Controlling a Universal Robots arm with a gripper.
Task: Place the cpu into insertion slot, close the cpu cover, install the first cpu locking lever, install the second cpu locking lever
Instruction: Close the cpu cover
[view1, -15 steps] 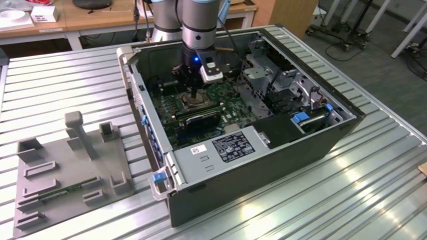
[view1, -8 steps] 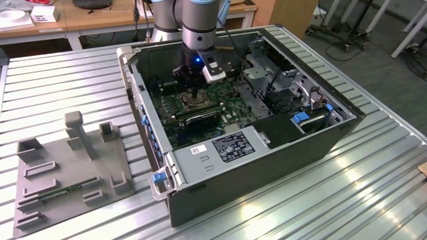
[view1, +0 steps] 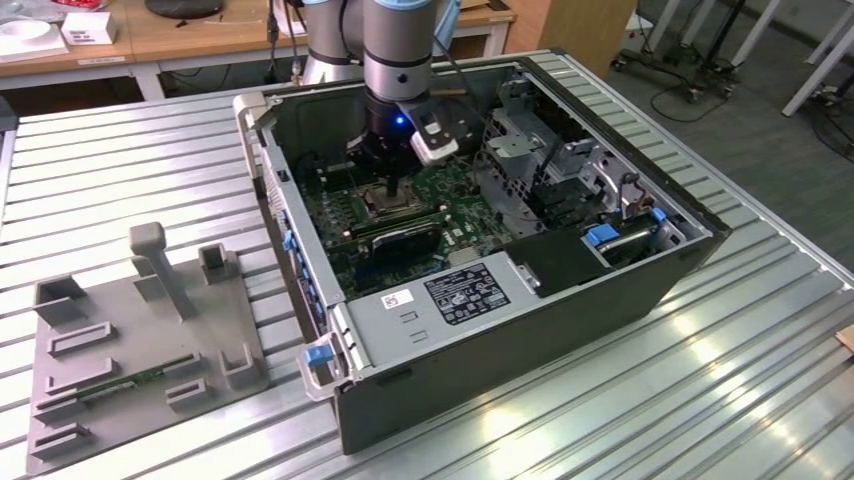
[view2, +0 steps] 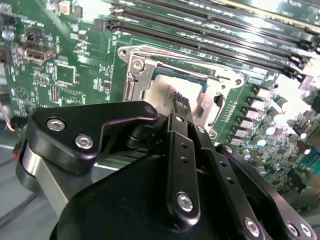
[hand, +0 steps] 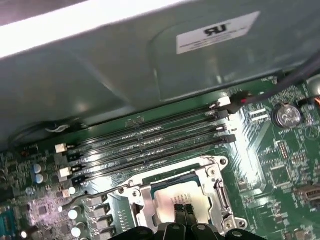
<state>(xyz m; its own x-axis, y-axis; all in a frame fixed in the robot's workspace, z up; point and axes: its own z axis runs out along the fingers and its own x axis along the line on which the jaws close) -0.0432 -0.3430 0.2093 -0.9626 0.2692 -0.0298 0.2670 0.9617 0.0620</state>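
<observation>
Exterior view: arm reaches straight down into the open computer case (view1: 601, 320) on the slatted metal table (view1: 134, 170). The gripper (view1: 388, 190) is low over the insertion slot (view1: 380, 207) on the green motherboard (view1: 461, 200).

In both wrist views the cpu (hand: 167, 202) (view2: 162, 92) sits flat in the slot, pale metal top up. The cpu cover (hand: 219, 186) (view2: 135, 70) lies down around it as a silvery frame.

The gripper (hand: 183, 209) (view2: 180, 100) has its 2 narrow fingers together, holding nothing. The tips are on or just above the cpu top; contact is unclear.

In the first wrist view, 1 wire lever (hand: 92, 194) runs out from the socket corner, and whether it is latched is unclear. The long black memory slots (hand: 150, 145) lie just beside the socket, toward the case wall. A coin battery (hand: 286, 116) is well apart from the socket.

At the exterior view's left, a grey fixture plate (view1: 120, 370) lies on the table with a memory stick (view1: 127, 385) on it.
</observation>
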